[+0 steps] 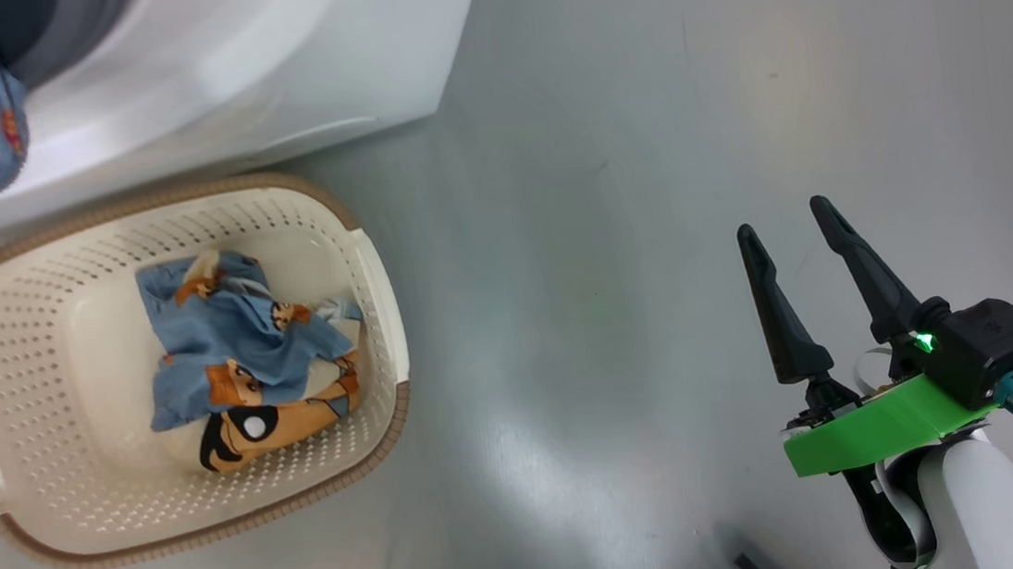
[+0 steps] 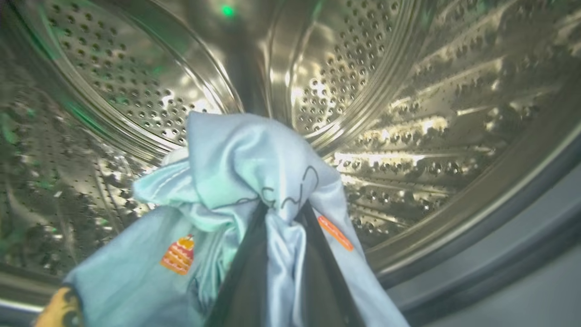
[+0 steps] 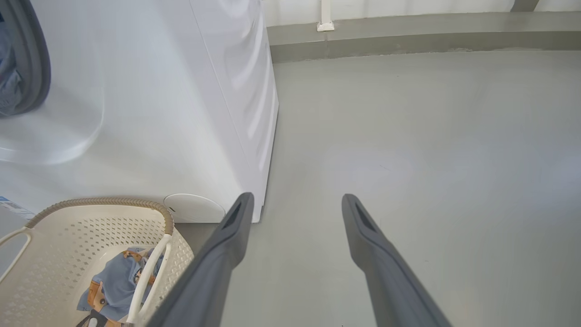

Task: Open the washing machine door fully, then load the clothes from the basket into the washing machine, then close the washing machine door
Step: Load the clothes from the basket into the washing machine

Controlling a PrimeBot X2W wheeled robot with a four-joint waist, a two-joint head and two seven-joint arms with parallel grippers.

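left jaws pinched shut on a light blue garment (image 2: 236, 154), inside the steel drum (image 2: 408, 91). judgement: reach deeper and release low, so no cloth trails over the gasket (image 2: 499, 236). right jaws wide, empty, above the floor (image 1: 640, 123). other clothes (image 1: 234, 348) lie mid-basket (image 1: 376, 278).

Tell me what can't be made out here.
- Left wrist view: left gripper tips, wrapped in the blue garment; the drum floor behind it.
- Head view: how many clothes lie in the basket; top pieces cover the rest.
- Head view: the washer opening, cut off by the top left edge.
- Right wrist view: basket's near end, cut off by the bottom edge.
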